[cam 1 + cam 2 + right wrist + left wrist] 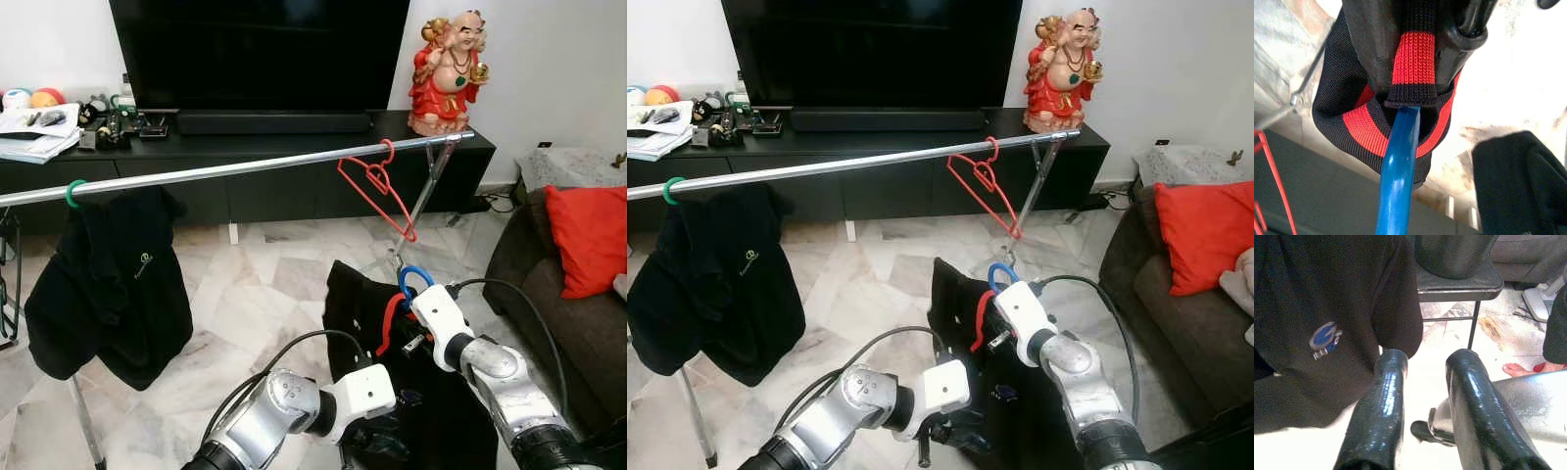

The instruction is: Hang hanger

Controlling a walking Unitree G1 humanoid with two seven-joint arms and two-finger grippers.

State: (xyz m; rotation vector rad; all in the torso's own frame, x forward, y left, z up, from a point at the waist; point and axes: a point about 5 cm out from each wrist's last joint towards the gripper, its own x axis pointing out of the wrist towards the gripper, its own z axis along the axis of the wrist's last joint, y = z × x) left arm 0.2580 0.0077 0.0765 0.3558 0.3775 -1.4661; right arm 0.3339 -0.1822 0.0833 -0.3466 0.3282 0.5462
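The rail [235,168] carries two hangers: a green one holding a dark garment [108,284] and a bare red hanger [377,191]. The right gripper [1415,73] clamps the collar of a third, the blue hanger [414,282], below the rail. The left gripper [1425,396] is parted, empty. Advised: raise the hook above the rail, lower squarely.

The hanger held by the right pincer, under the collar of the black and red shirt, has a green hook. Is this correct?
Not quite. The hanger held by the right pincer, under the collar of the black and red shirt, has a blue hook, as the right wrist view shows. The green hook carries the black jacket already on the rail.
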